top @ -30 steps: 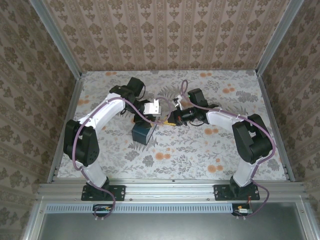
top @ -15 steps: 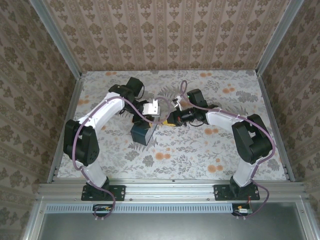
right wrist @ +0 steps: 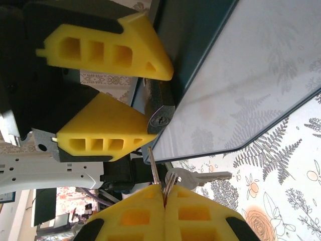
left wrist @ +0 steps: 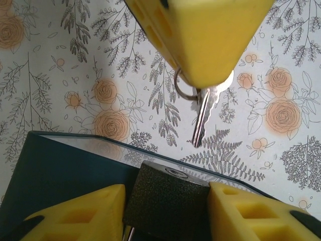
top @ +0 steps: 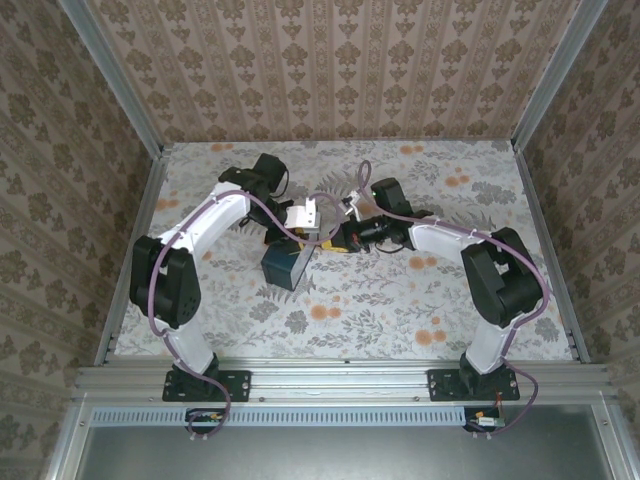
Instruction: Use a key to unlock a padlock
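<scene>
The dark padlock [left wrist: 168, 201] sits on top of the dark blue box [left wrist: 55, 175], keyhole end facing outward. My left gripper [left wrist: 168, 196] is shut on it, one yellow finger [left wrist: 80, 216] against each side. In the right wrist view the padlock [right wrist: 159, 108] shows its keyhole between those fingers. My right gripper [right wrist: 164, 193] is shut on the key [right wrist: 153, 163]. Its blade sticks up, and the tip is just below the keyhole, not in it. A second key [right wrist: 200, 177] dangles from the ring. From above, the right gripper [top: 341, 238] meets the left gripper [top: 303, 238] over the box [top: 284, 266].
The floral tabletop [top: 400, 300] is walled by patterned panels on three sides. The cut-glass-like pale side of the box [right wrist: 251, 75] lies close beside the right fingers. Both arms crowd the table's middle; open table lies toward the near edge.
My left jaws have narrowed onto the padlock. The right gripper with the key has edged left, closer to the padlock.
</scene>
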Controlling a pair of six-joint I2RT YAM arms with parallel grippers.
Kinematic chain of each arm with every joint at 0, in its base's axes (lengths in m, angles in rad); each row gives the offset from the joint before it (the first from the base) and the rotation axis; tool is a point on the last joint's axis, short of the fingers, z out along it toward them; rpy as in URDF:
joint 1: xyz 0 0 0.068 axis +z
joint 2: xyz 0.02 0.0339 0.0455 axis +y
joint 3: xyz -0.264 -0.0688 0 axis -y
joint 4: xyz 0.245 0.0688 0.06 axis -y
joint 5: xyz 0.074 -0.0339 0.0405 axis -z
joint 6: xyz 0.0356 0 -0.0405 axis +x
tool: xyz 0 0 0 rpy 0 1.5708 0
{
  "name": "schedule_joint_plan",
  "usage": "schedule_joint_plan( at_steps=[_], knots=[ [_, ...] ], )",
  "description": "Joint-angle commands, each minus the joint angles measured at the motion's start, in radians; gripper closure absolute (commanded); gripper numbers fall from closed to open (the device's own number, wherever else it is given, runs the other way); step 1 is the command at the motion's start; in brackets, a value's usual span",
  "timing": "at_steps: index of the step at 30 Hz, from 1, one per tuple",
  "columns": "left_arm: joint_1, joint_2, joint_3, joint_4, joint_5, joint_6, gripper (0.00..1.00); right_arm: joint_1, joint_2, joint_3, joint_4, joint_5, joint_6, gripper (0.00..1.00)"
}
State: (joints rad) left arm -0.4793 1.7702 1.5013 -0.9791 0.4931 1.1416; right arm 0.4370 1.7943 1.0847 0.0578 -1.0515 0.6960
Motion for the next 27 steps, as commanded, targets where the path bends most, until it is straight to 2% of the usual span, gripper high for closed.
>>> schedule_joint_plan(
  at_steps=[1, 11, 18, 27],
  knots=[
    [-0.007, 0.023, 0.011, -0.029, 0.008, 0.011, 0.59, 0.005, 0.038, 0.001, 0.056, -0.022, 0.043, 1.0],
    [-0.004, 0.018, -0.007, -0.025, -0.002, -0.017, 0.64, -0.004, 0.077, -0.029, 0.268, -0.049, 0.192, 1.0],
    [-0.001, 0.019, -0.012, -0.023, -0.017, -0.022, 0.66, -0.026, 0.04, -0.02, 0.078, -0.063, 0.056, 1.0],
    [-0.005, 0.023, -0.018, -0.012, -0.011, -0.03, 0.68, -0.025, 0.06, 0.011, 0.116, -0.076, 0.073, 1.0]
  ],
)
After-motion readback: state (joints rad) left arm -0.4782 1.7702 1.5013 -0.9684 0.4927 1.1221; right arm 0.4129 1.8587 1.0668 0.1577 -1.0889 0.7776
